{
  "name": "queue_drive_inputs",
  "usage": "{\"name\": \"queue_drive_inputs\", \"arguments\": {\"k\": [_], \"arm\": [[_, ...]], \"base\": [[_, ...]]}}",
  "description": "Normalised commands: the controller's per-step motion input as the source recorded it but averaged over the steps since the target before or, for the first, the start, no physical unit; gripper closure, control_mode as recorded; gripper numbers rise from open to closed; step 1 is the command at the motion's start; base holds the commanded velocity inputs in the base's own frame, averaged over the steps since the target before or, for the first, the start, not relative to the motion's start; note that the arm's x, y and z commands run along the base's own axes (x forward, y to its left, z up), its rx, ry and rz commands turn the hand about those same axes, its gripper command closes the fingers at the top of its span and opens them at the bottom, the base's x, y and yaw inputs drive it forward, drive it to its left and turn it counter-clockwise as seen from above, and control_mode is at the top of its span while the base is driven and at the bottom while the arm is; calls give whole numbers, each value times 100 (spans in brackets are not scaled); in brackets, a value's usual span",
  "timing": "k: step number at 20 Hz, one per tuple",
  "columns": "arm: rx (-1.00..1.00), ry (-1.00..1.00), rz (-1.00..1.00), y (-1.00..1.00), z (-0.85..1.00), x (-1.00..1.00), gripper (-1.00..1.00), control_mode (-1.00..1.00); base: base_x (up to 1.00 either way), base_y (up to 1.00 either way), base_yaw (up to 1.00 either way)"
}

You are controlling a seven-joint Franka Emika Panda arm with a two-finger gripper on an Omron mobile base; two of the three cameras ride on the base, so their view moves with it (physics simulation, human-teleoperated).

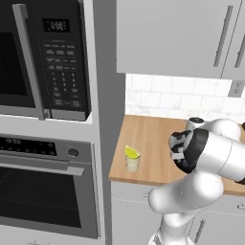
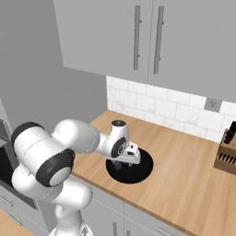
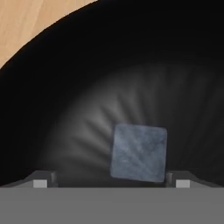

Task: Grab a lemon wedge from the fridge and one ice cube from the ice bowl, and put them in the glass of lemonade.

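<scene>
A white robot arm reached down over a black bowl (image 2: 138,173) on the wooden surface (image 2: 184,166), its tool (image 3: 111,183) lowered inside the rim. The tool's jaws stood wide apart and gripped nothing, the two dark tips flanking a single grey-blue ice cube (image 3: 138,152) that lay on the bowl's floor between them. Well to the left along the same surface, near its front edge beside the tall grey cabinet with the wall oven (image 1: 45,184), stood the glass of lemonade (image 1: 132,162), a lemon wedge (image 1: 131,152) perched on top of it. A knife block (image 2: 227,154) sat at the far right.
</scene>
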Motion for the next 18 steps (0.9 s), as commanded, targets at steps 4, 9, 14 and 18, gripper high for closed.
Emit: {"name": "queue_drive_inputs", "arguments": {"k": [4,9,14,18], "arm": [[0,0,-1,-48,-2,-9,-100,-100],[1,-4,0,-28,5,-25,-100,-100],[2,-11,1,0,0,-31,-100,-100],[0,-14,1,-1,0,-20,-100,-100]], "base": [[0,0,0],[0,0,0],[0,0,0],[0,0,0]]}}
